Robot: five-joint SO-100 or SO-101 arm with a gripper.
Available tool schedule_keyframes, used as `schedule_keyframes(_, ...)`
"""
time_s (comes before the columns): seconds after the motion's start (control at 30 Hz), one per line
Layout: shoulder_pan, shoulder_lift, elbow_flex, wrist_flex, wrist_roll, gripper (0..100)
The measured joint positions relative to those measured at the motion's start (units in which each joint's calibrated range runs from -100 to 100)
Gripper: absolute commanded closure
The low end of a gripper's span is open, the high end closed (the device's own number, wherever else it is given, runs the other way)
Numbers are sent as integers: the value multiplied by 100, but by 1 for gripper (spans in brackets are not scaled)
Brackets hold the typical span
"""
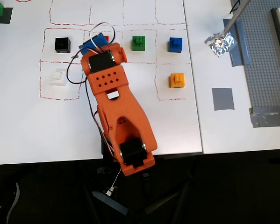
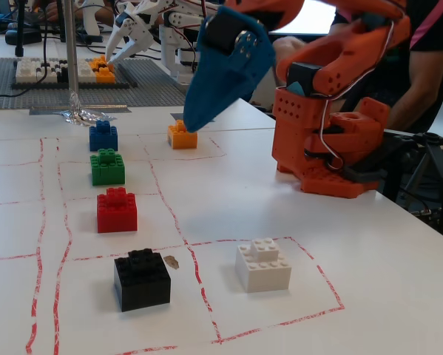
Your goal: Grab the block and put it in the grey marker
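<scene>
The black block (image 2: pixel 141 279) sits on the white surface (image 1: pixel 27 126) inside its own red-dashed cell, at the left end of the row in the overhead view and nearest the camera in the fixed view. A small brown speck (image 2: pixel 171 261) lies just beside it. Nothing touches the block.

The orange arm (image 1: pixel 118 116) reaches up and to the left across the surface in the overhead view. Its blue hand (image 2: pixel 194 122) hangs in the air, tips pointing down. In the fixed view the two fingers look pressed together into one narrow point, with nothing between them, though the angle does not let me be sure. From overhead, the blue part of the hand covers most of the red brick (image 2: pixel 117 210), only a sliver of red showing at its edge.

Some drawn cells hold one brick each: the white brick (image 2: pixel 263 264) in the cell below the block's, then red, the green brick (image 1: pixel 139 43) and the blue brick (image 1: pixel 175 45) along the row, and the orange brick (image 1: pixel 177 80) in a cell under the blue one.

The grey marker (image 1: pixel 222 98) lies flat and bare well to the right, past the sheet's edge, near the studded grey baseplate (image 1: pixel 266 60). A crumpled foil lump (image 1: pixel 220 43) sits above it at the foot of a metal rod (image 1: pixel 234 17).
</scene>
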Motion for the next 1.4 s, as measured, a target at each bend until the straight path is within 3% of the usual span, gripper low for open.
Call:
schedule_keyframes(0.4,-987,3223,-3490,370,933,100)
schedule_keyframes(0.67,-1476,4624,-4842,370,1470,99)
schedule_keyframes(1.03,-1705,6085,-5401,370,1866,78)
schedule_keyframes(1.4,-1705,6816,-5419,370,2090,74)
